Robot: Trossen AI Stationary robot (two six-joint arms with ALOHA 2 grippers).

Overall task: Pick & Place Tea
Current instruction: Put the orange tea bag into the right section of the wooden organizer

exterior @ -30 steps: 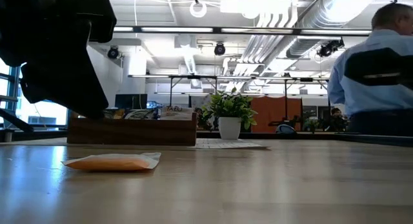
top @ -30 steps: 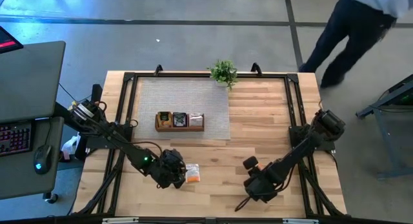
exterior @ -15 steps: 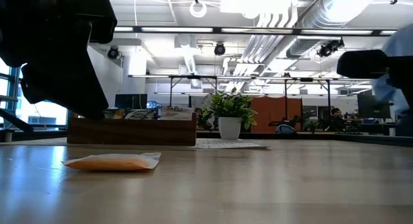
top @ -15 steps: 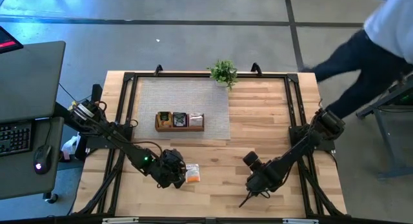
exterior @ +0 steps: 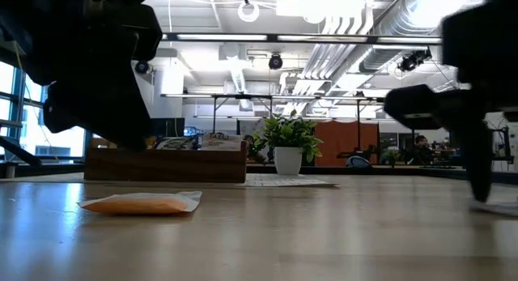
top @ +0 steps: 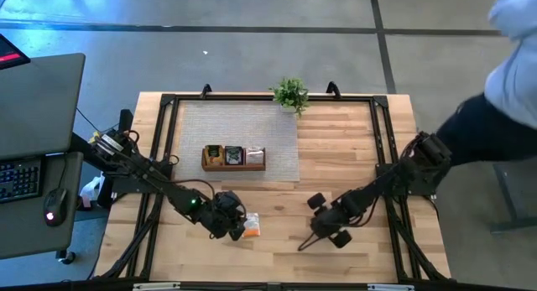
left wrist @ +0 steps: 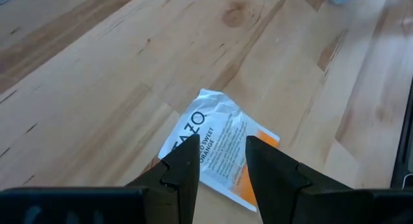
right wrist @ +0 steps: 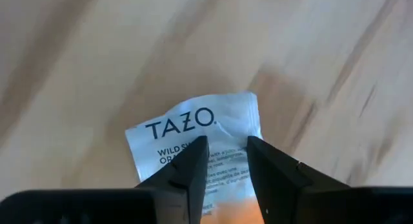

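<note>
Grey floor (top: 252, 56), ceiling lights (exterior: 251, 7), exposed ducts (exterior: 348, 22).

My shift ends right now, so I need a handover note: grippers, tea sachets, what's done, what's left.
Left gripper: open, poised over an orange-and-white Tazo sachet that lies flat on the bare wood, not gripped.
Right gripper: at a second Tazo sachet, front middle of the table; grip unclear.
Done: the wooden tray on the grey mat holds sachets in its three compartments.
Left: both loose sachets probably go into the tray.
</note>
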